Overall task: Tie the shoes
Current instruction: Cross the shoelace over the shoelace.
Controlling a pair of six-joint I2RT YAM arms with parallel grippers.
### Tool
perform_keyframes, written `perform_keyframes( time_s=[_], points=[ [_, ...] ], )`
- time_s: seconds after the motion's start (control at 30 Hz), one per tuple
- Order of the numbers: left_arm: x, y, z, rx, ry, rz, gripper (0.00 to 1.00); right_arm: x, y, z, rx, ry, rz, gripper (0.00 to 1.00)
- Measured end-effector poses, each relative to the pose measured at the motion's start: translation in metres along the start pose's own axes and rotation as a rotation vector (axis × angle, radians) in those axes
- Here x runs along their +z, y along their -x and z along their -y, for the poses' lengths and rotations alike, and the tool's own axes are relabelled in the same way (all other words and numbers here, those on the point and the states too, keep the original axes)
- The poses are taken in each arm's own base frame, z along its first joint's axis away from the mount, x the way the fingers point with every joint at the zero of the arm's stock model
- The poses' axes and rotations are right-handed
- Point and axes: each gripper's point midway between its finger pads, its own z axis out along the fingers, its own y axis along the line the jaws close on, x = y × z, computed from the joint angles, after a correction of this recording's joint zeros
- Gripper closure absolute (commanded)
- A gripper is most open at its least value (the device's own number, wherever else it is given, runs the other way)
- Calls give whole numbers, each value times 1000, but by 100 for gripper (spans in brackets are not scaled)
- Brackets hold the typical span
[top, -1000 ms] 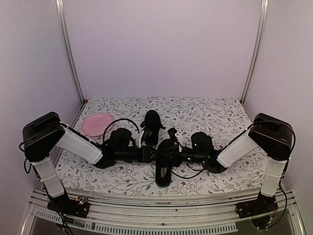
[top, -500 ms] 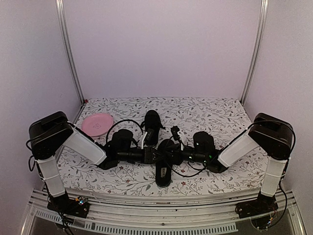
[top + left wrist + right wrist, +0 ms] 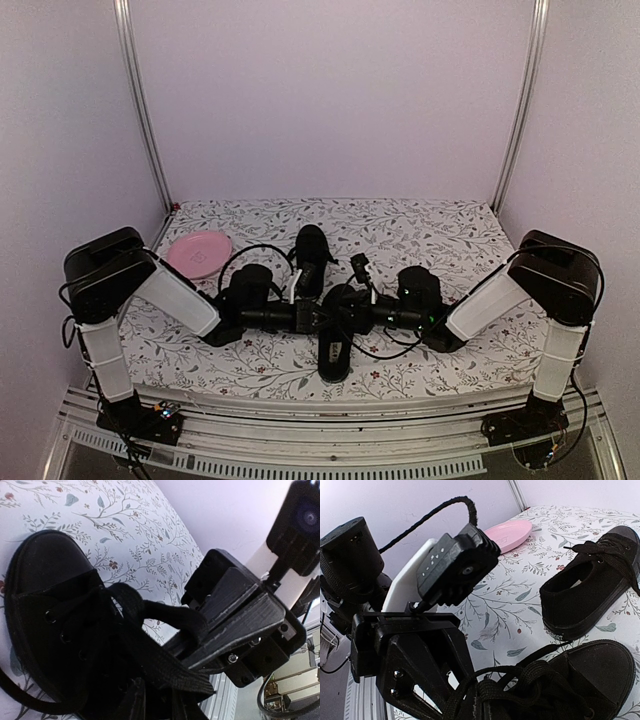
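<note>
**Shared view.** From the top camera, both arms fold inward and meet over the near shoe (image 3: 334,352), which lies lengthwise at the table's centre with its heel close to the near edge. The far shoe (image 3: 310,255) stands just behind it, slightly left and apart from it. At this point the left gripper (image 3: 316,316) and the two shoes merge into one dark mass, so I cannot read any grip from above.

**Left wrist view.** This camera alone shows the right gripper (image 3: 192,642) from the front. Its jaws are clenched, and a flat lace (image 3: 167,617) from the near shoe runs in between them. The rounded toe cap points toward the back wall.

**Right wrist view.** This camera alone shows the left gripper's body above the tangle of laces on the near shoe. The jaw tips are buried in that tangle, so I cannot tell whether they are released or grasping. The far shoe's laces lie loose across its tongue.

**Edges and room.**
- The pink plate (image 3: 198,253) sits at the left rear, near the upright rail (image 3: 145,120).
- Open floral table (image 3: 440,235) extends behind and to the right of the shoes, up to the walls.
- Both forearms span the near half of the table.
</note>
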Motion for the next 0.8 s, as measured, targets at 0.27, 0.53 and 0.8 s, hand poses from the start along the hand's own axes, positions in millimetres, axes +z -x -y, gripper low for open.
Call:
perform_keyframes(
  time_s=[0.27,0.53,0.8],
  points=[
    [1,2,1,-1,-21,3,78,0,1,-1,-1,8,4,98],
    [4,3,5,0,-56,0,100,0,3,-1,-1,8,11,98],
    [-4,10,5,2,-63,29,100,-5,5,2,1,-14,15,89]
  ],
)
